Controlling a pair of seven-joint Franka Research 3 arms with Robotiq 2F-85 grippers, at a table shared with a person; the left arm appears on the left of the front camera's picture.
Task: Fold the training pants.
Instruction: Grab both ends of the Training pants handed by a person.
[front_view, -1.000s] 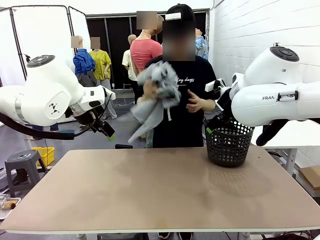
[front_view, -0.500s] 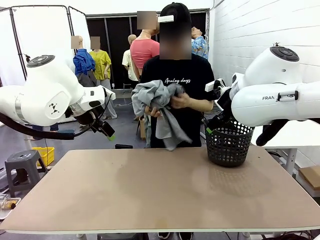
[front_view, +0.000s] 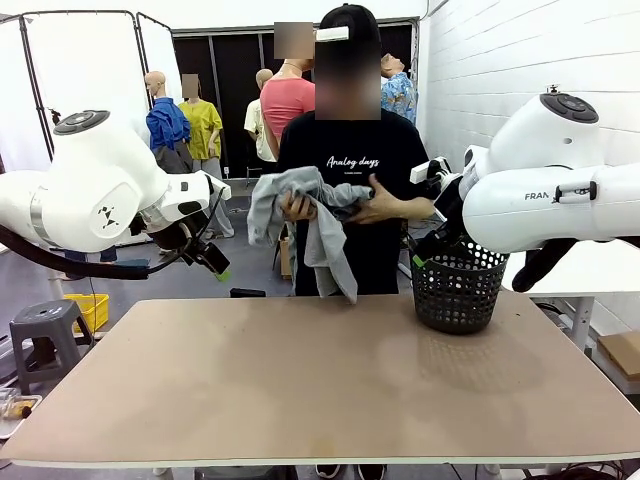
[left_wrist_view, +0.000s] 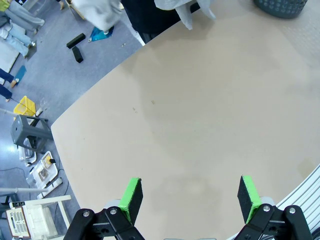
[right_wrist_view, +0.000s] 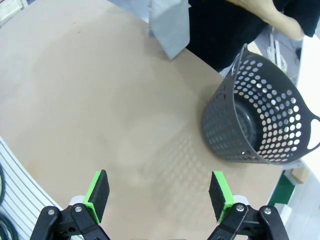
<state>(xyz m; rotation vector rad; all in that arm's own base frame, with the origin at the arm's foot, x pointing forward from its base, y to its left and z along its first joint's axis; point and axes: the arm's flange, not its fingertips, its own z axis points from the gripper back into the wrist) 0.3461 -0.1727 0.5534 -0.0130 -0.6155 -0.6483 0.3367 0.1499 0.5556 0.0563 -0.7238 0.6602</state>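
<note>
A person at the far side of the table holds the light grey training pants (front_view: 312, 212) bunched in both hands at chest height, one end hanging down towards the table's far edge. The cloth's hanging end shows at the top of the right wrist view (right_wrist_view: 170, 25) and of the left wrist view (left_wrist_view: 192, 11). My left gripper (front_view: 215, 264) hovers open above the table's far left, well clear of the pants. My right gripper (front_view: 424, 256) hangs open beside the basket. In their own views, the left gripper (left_wrist_view: 189, 195) and the right gripper (right_wrist_view: 159, 192) stand wide over bare tabletop with nothing between their fingers.
A black mesh basket (front_view: 457, 290) (right_wrist_view: 260, 125) stands at the table's far right. The brown tabletop (front_view: 320, 390) is bare elsewhere. A grey stool (front_view: 45, 330) and a yellow crate (front_view: 88, 308) stand on the floor to the left.
The person has lowered the pants from shoulder height to chest height and is gathering them, with one end now dangling. Neither arm has moved.
</note>
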